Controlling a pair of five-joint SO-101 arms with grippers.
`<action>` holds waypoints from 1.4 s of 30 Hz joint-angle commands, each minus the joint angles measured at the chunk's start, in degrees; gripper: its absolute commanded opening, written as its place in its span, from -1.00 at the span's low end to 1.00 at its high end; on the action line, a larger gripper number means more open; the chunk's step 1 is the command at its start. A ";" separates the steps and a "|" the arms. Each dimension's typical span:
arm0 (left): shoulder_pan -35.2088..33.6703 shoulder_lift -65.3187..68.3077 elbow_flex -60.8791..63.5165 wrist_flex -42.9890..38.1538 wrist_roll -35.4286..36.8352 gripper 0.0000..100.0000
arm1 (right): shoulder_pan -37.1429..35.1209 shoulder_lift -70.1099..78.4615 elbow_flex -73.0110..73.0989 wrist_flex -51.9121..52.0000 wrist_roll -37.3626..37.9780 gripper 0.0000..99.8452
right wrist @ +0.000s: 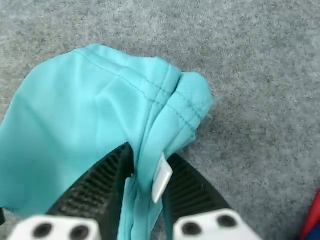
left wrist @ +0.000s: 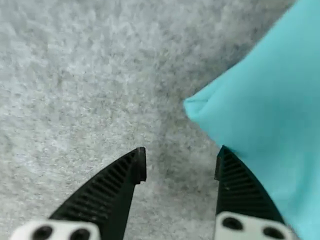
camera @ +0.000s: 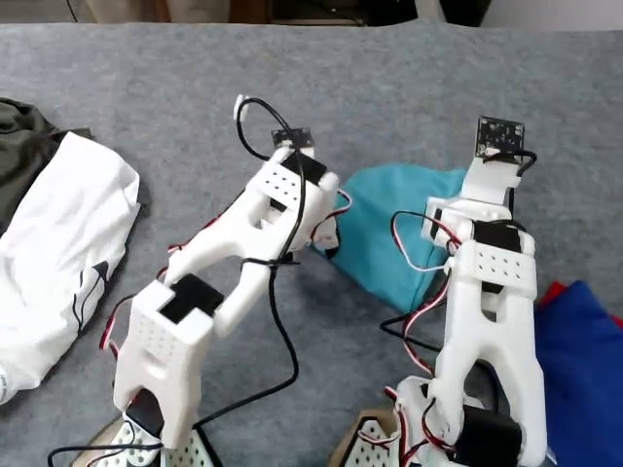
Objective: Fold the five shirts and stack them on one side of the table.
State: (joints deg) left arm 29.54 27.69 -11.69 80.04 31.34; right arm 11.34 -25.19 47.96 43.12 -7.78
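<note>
Shirts lie spread across the grey table [camera: 195,88] in the high view. A teal shirt [camera: 389,243] is bunched in the middle between the two arms. A white shirt [camera: 68,253] lies loose at the left edge with a dark shirt [camera: 19,136] against its far side, and a blue shirt [camera: 579,360] sits at the near right with a strip of red [camera: 551,292] beside it. None looks folded, so the task seems to be at an early stage. The left arm [camera: 243,243] leans in toward the teal shirt's left edge and the right arm [camera: 487,272] stands over its right side — a two-sided approach that suits spreading the cloth flat.

From the left wrist, the left hand [left wrist: 182,150] hangs just above the table with its fingers apart and nothing between them. A corner of the teal shirt lies just beside one finger and is probably the next thing to pinch.

From the right wrist, the right hand [right wrist: 150,152] is clamped on a gathered fold of the teal shirt, a hemmed edge with a small white label [right wrist: 162,180] caught between the fingers. The rest of the cloth drapes away from the grip — held by the hem, I judge, so the shirt can be pulled taut once the other corner is taken.
</note>
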 commanded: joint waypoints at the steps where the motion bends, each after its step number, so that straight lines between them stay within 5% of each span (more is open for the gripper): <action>1: 0.44 -0.04 -2.99 -2.55 0.97 -0.53 | 0.75 -2.24 -0.84 0.35 0.26 -0.99; 12: 0.70 -6.02 -5.27 -2.99 5.71 -0.53 | 0.92 -2.24 -0.84 0.44 0.26 -0.99; 29: 2.29 7.69 -5.80 -9.14 11.16 -0.53 | 0.92 -2.24 -0.84 0.44 0.26 -0.99; 42: 1.67 7.78 -5.80 -11.52 11.08 -0.96 | 0.57 -2.51 0.04 2.11 3.08 -0.99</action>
State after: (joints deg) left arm 31.56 35.78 -16.97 68.79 42.15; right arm 11.34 -25.19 47.96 44.00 -6.90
